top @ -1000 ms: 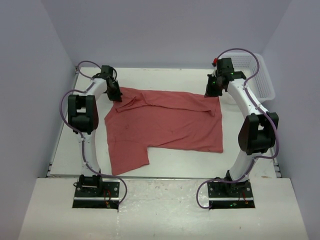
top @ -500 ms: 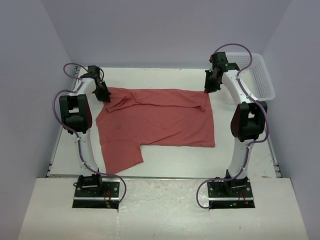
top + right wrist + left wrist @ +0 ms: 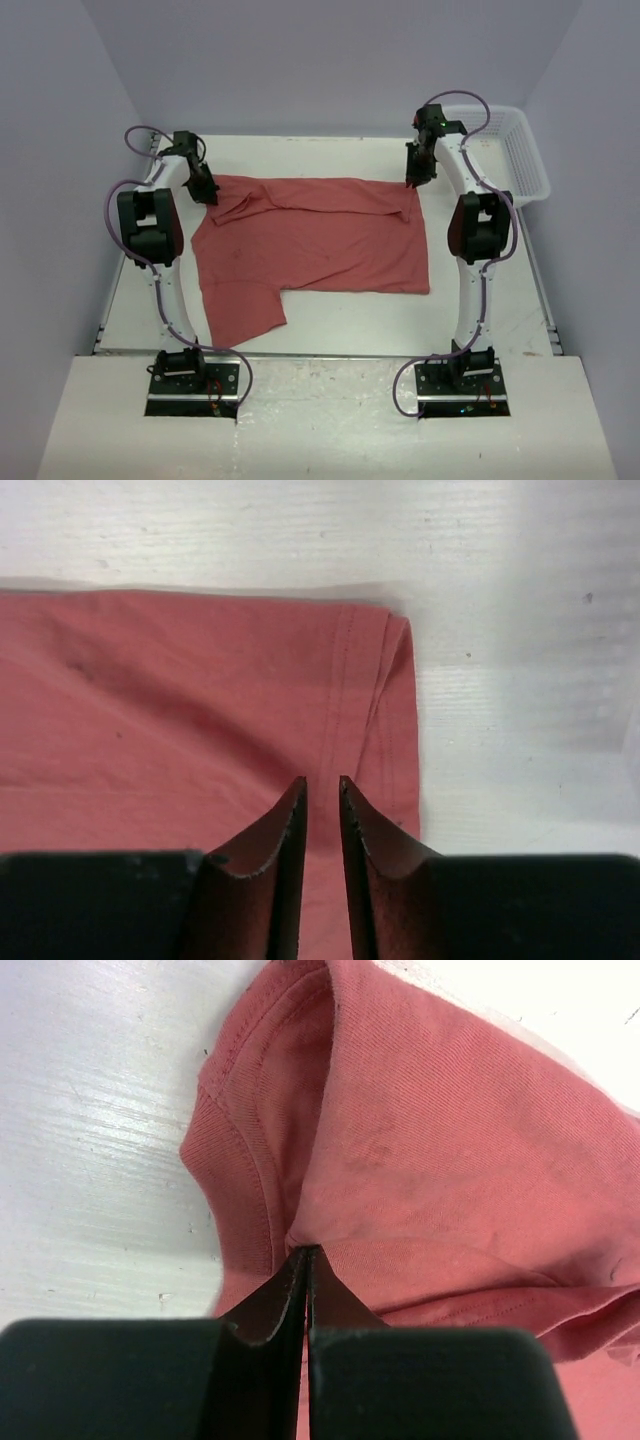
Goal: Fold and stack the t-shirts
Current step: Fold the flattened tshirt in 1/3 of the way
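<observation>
One brick-red t-shirt (image 3: 320,235) lies spread flat across the white table, with a sleeve pointing toward the near left. My left gripper (image 3: 207,195) is at its far left corner. In the left wrist view the left gripper (image 3: 305,1252) is shut on a pinch of the t-shirt (image 3: 450,1140) beside a stitched hem. My right gripper (image 3: 412,185) hovers at the far right corner. In the right wrist view the right gripper (image 3: 322,780) has its jaws a narrow gap apart over the t-shirt (image 3: 180,700), which lies flat below them, with nothing between them.
A white mesh basket (image 3: 515,150) stands at the far right of the table, just right of the right arm. Bare white tabletop (image 3: 350,315) shows in front of the shirt. Grey walls close in on the left, back and right.
The shirt and the left gripper shifted left. The right jaws, shut on the far right corner earlier, have parted a little and let the cloth go.
</observation>
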